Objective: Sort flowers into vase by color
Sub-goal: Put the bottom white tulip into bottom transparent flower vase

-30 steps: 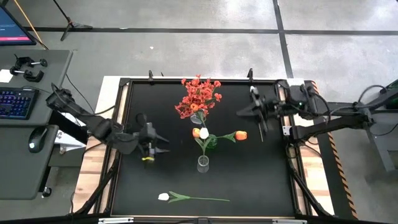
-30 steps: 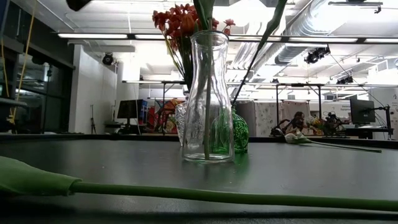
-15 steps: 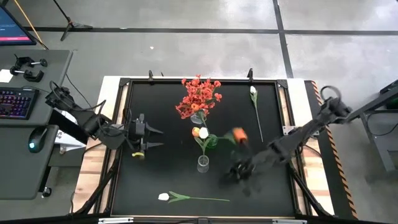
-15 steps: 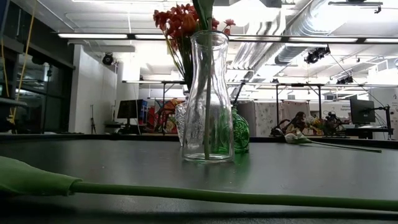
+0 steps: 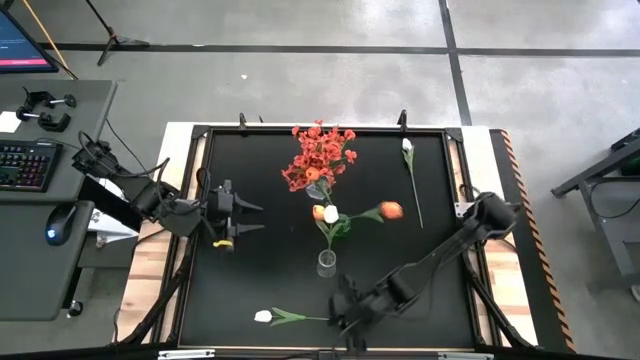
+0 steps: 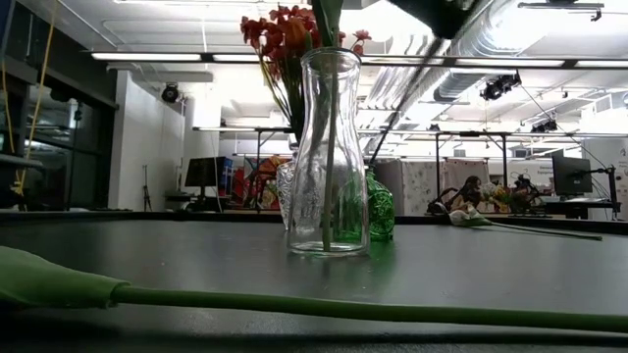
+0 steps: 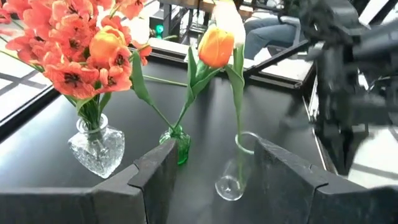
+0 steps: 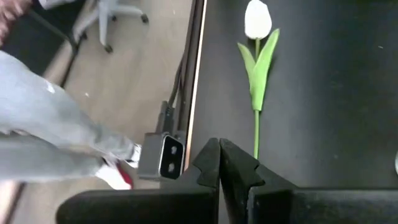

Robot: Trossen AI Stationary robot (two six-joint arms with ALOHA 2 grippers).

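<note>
While the left gripper (image 5: 245, 216) waits at the tabletop's (image 5: 250, 280) left side with fingers apart, the right gripper (image 5: 342, 307) hangs low over the front edge, fingers pressed together and empty, just beside a white tulip (image 5: 263, 316) lying flat. Centre: red blossom spray (image 5: 320, 152) in a cut-glass vase (image 7: 96, 147); orange tulip (image 5: 391, 210) in a green vase (image 7: 181, 148); clear glass vase (image 6: 328, 157). A second white tulip (image 5: 407, 146) lies at the rear right.
</note>
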